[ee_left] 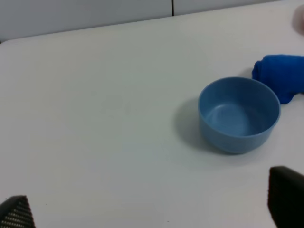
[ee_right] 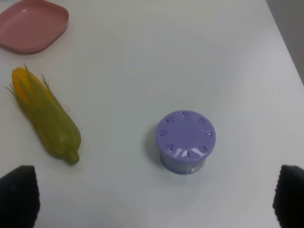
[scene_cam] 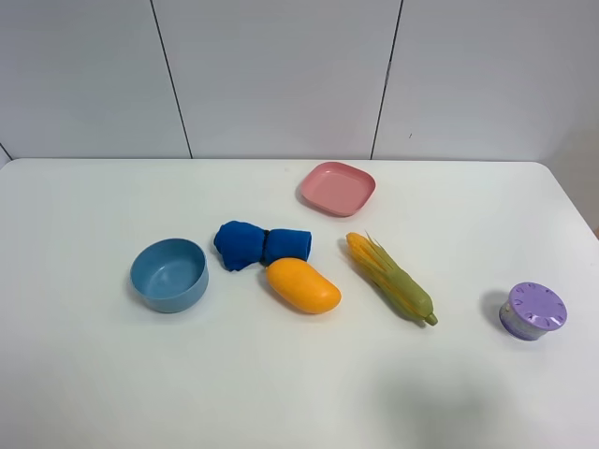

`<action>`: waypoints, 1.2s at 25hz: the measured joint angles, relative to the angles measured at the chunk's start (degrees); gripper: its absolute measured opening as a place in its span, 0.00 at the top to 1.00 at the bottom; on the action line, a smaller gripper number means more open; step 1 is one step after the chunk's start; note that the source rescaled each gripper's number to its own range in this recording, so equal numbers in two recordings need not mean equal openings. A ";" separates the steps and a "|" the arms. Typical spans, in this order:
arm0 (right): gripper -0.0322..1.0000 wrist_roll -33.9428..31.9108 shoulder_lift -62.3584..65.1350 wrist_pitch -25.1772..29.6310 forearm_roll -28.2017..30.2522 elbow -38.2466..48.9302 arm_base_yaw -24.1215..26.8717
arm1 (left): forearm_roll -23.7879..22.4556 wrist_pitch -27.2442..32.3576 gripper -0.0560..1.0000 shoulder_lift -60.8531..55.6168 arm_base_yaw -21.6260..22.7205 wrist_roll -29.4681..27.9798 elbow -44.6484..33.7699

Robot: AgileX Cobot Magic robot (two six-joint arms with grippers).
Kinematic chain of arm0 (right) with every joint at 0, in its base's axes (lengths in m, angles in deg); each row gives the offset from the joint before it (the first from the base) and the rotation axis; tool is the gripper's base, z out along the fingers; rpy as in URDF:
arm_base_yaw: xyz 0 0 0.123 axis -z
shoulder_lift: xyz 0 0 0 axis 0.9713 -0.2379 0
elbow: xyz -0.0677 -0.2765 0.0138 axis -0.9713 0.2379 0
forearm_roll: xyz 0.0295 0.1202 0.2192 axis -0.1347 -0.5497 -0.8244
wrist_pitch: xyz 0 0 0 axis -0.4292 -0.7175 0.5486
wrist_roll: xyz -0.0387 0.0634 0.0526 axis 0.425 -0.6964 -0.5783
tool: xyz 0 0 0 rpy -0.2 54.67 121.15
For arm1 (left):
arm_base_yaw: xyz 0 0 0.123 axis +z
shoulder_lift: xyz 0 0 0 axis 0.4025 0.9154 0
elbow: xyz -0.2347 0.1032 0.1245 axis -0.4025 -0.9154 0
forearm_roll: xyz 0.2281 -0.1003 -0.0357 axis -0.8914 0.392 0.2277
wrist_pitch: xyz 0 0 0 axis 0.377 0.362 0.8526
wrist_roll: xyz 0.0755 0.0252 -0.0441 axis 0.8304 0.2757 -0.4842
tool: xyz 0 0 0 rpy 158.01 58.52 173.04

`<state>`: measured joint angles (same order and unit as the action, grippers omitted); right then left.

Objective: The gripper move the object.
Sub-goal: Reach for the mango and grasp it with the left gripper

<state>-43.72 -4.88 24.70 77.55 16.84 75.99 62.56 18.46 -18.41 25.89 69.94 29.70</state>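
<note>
The mango [scene_cam: 302, 285] lies near the middle of the tabletop [scene_cam: 281, 393]. In the high view its long axis slants from the far left down to the near right. Its upper end sits right against the rolled blue cloth [scene_cam: 262, 245], too close to tell whether they touch. The blue bowl [scene_cam: 169, 274] stands well apart to its left. The corn cob [scene_cam: 391, 279] lies near on its right, on much the same slant.

Neither arm shows in the high view, and neither wrist camera catches the mango. The left hand [ee_left: 152, 211] is empty with its fingers spread wide apart. It looks over the bowl, with the end of the cloth just past it, so the mango should lie beyond the bowl, toward the table's middle. The right hand [ee_right: 154, 197] also has its fingers far apart with nothing between them. It looks over the purple tub [ee_right: 185, 141], the corn cob and the pink plate [ee_right: 33, 24], which puts the mango beyond the cob.

The mango sits about midway across, so neither hand looks clearly nearer. A grasp across its short width, clear of the cloth, seems the cleaner approach.
</note>
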 joint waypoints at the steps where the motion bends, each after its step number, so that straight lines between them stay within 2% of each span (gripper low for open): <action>1: 0.00 0.00 0.00 0.00 0.00 0.00 0.00 | 0.00 0.00 0.00 0.00 0.00 0.00 0.00; 30: 0.00 0.00 0.00 0.00 0.00 0.00 0.00 | 0.00 0.00 0.00 0.00 0.00 0.00 0.00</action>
<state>-43.72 -4.88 24.70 77.55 16.84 75.99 62.56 18.46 -18.41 25.89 69.94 29.70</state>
